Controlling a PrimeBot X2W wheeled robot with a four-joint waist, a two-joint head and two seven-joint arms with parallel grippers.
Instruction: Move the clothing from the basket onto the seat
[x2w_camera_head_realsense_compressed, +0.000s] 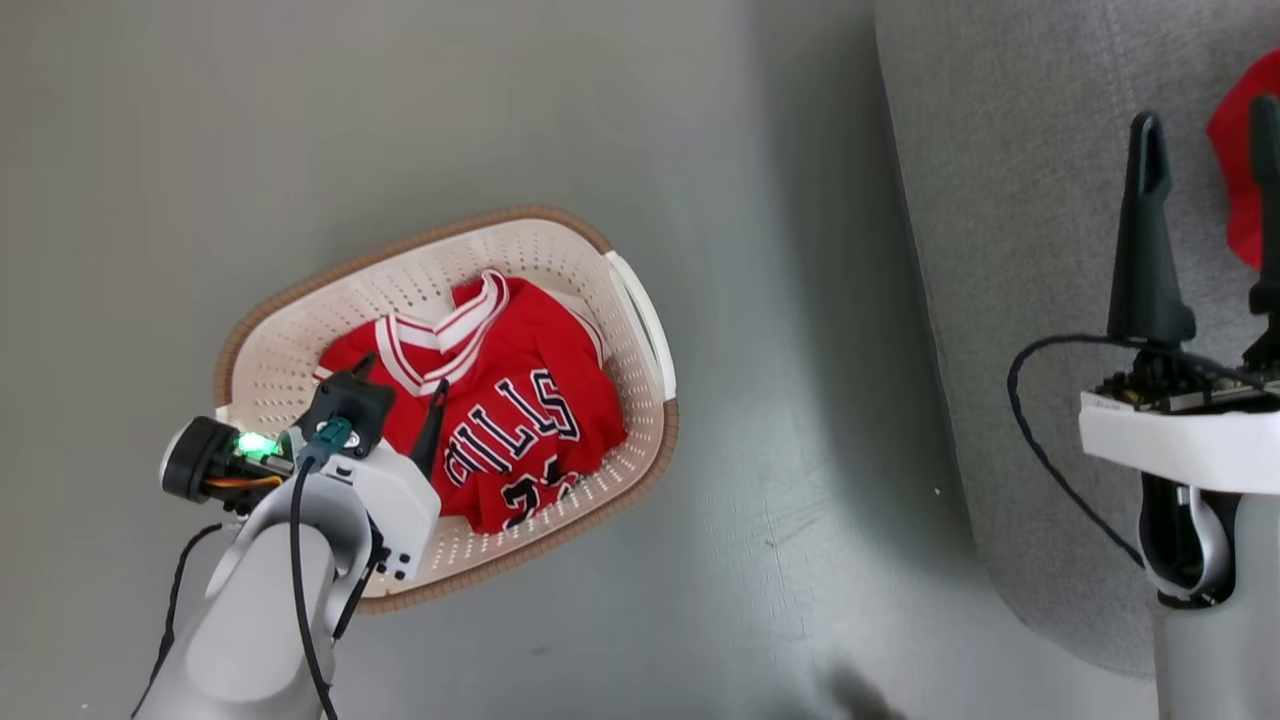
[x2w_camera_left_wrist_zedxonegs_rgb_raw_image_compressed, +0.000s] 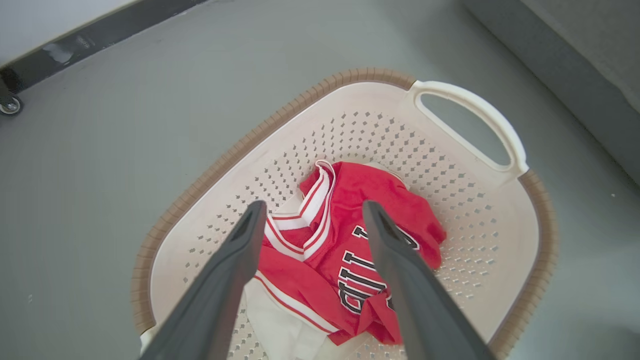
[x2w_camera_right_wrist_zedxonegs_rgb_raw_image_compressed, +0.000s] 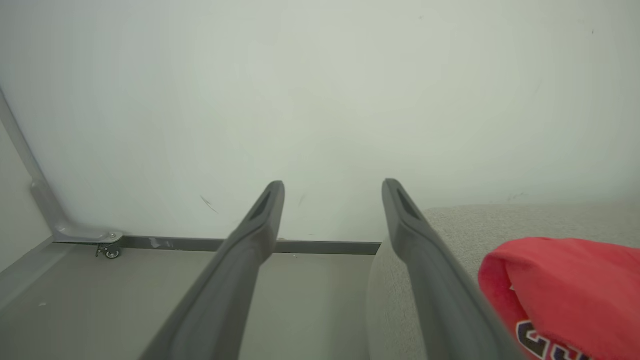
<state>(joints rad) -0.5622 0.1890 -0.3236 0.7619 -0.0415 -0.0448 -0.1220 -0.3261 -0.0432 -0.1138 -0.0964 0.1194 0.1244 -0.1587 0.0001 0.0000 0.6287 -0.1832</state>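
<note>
- The red jersey (x2w_camera_head_realsense_compressed: 500, 420) lies crumpled in the basket (x2w_camera_head_realsense_compressed: 560, 232), lettering up and striped collar toward the far rim; bare perforated wall shows around it
- A second red garment (x2w_camera_right_wrist_zedxonegs_rgb_raw_image_compressed: 565, 290) lies on the seat (x2w_camera_head_realsense_compressed: 1000, 250), just beside the right gripper's finger
- The left gripper (x2w_camera_left_wrist_zedxonegs_rgb_raw_image_compressed: 314, 205) hangs over the basket, fingers spread wide either side of the collar, gripping nothing; whether the tips touch the cloth I cannot tell
- The right gripper (x2w_camera_right_wrist_zedxonegs_rgb_raw_image_compressed: 333, 184) is above the seat near its rounded edge, fingers spread and empty, pointing at the pale wall (x2w_camera_right_wrist_zedxonegs_rgb_raw_image_compressed: 320, 75)
- The basket stands on grey floor (x2w_camera_head_realsense_compressed: 760, 350); a band of open floor separates its white handle (x2w_camera_left_wrist_zedxonegs_rgb_raw_image_compressed: 480, 120) from the seat's edge, with more open floor on its other sides
</note>
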